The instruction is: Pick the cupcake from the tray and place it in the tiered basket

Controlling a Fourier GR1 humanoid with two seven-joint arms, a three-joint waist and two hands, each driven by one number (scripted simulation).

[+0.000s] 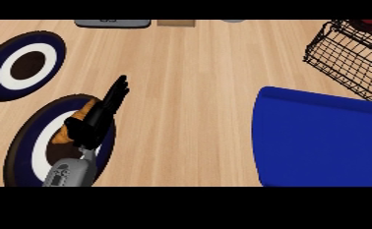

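A dark red thing [361, 24], perhaps the cupcake though I cannot tell, sits in the basket [334, 56], far up-right of the left hand [88, 124]. The hand's fingers are straight and hold nothing. It is above a plate [25, 139] bearing a pastry [64, 135]. The blue tray [312, 139] lies well to its right, and a second plate [51, 43] is up-left.

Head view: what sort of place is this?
Probably a kitchen counter: a light wooden top, two round blue-rimmed plates at left, a blue tray at right, and a black wire basket at the far right.
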